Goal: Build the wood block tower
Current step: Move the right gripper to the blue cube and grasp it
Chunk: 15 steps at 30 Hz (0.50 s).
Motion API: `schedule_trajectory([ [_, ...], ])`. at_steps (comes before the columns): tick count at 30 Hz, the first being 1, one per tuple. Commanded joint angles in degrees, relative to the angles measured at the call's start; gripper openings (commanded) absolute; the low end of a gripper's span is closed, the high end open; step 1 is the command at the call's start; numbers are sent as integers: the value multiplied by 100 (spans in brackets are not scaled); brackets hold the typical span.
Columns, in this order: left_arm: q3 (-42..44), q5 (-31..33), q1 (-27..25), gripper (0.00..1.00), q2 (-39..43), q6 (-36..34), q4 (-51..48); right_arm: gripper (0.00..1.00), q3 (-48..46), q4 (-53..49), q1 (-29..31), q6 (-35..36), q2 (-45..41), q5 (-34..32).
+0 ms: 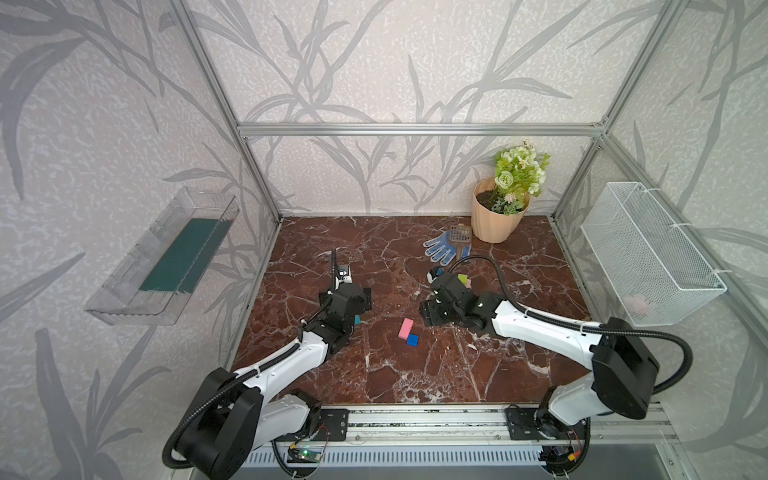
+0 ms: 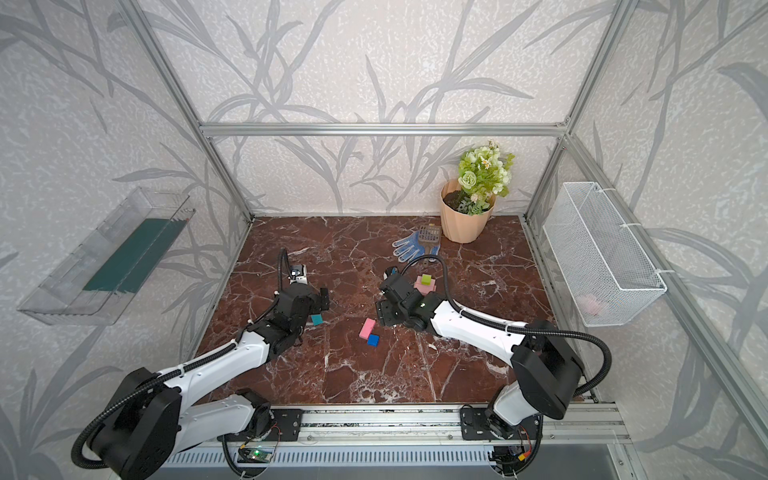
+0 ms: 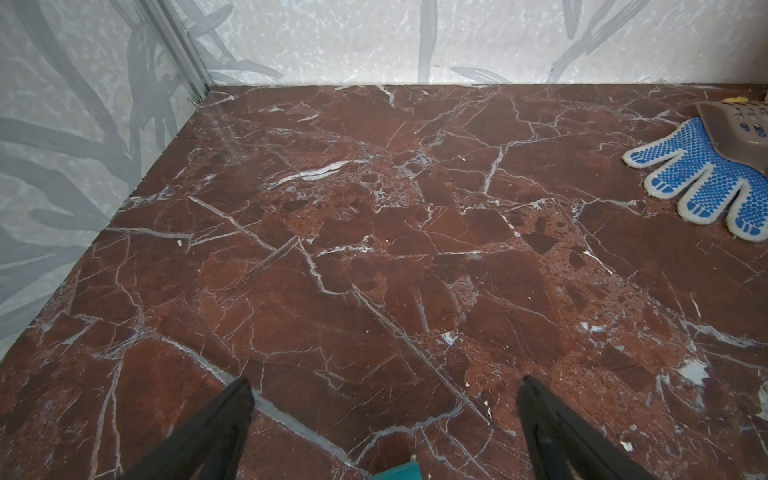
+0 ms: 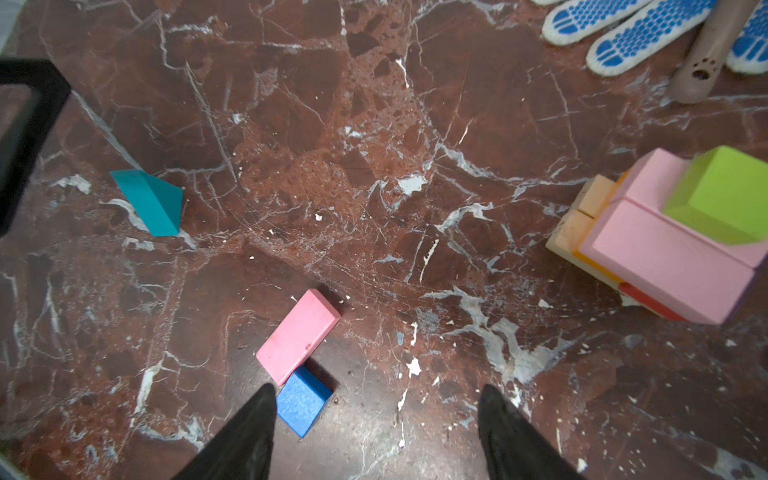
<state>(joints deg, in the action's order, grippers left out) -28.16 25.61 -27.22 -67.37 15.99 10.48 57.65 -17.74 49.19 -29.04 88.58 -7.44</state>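
The tower (image 4: 665,245) has tan, orange and red blocks at the bottom, two pink blocks above and a green cube (image 4: 719,195) on top. In a top view the tower (image 2: 424,284) stands just behind my right arm. A loose pink block (image 1: 405,328) (image 4: 298,336) and a blue cube (image 1: 412,340) (image 4: 303,401) lie touching mid-table. A teal block (image 2: 317,319) (image 4: 149,202) lies by my left arm. My right gripper (image 4: 378,390) is open and empty, one fingertip beside the blue cube. My left gripper (image 3: 384,386) is wide open over bare marble, the teal block (image 3: 397,471) just behind its fingertips.
A blue dotted glove (image 1: 442,247) with a brown scoop (image 1: 459,237) on it lies behind the tower. A beige flowerpot (image 1: 496,220) fills the back right corner. A wire basket (image 1: 648,253) hangs on the right wall, a clear tray (image 1: 166,257) on the left.
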Motion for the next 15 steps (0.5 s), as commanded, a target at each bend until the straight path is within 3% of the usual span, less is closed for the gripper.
schedule_trajectory([
  [1, -138, -194, 16, 99, 13, -61, -224, 74, 223, 50, 183, 32, 337, 27],
  [6, -176, -192, 36, 99, -111, -99, -223, 73, 587, -93, 480, -116, 733, 85],
  [11, -157, -1689, 431, 99, 243, -176, -372, 72, 853, -332, 893, -460, 1136, -244],
  [12, -134, -1587, 446, 99, 442, -167, -467, 72, 885, -397, 1044, -552, 1177, -351],
  [15, -132, -449, 463, 99, 980, 58, -990, 72, 878, -540, 1343, -936, 1222, -544],
])
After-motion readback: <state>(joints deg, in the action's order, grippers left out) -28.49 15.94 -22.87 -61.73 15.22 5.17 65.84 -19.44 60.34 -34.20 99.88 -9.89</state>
